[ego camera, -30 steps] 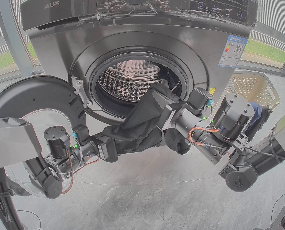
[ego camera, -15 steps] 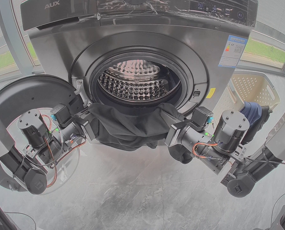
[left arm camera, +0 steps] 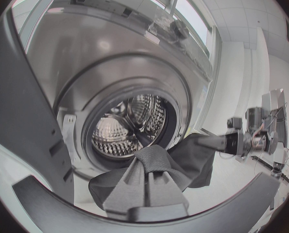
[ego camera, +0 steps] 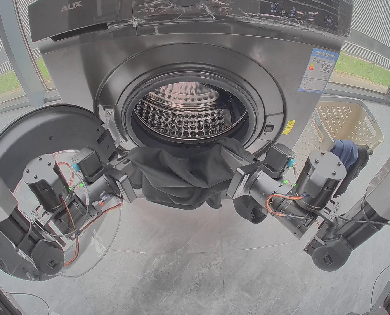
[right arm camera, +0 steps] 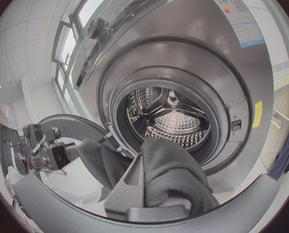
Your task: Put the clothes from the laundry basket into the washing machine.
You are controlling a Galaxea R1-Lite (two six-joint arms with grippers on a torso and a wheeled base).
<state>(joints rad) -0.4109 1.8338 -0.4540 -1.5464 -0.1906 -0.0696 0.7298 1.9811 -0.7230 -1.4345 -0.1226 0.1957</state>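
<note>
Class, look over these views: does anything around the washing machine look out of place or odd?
Wrinkled clear film is taped over the washing machine's control panel. A blue garment hangs over the laundry basket's rim rather than lying inside.

Brand lettering (ego camera: pixel 71 8) showing on detergent drawer (ego camera: pixel 103 5) of washing machine (ego camera: pixel 72 71). Blue-white energy label (ego camera: pixel 318 70) sticking on front, print too small to read. Yellow sticker (ego camera: pixel 289 127) sitting beside door latch (ego camera: pixel 269 128), unreadable. Touch icons (ego camera: pixel 299 14) showing on control panel (ego camera: pixel 247 1).
</note>
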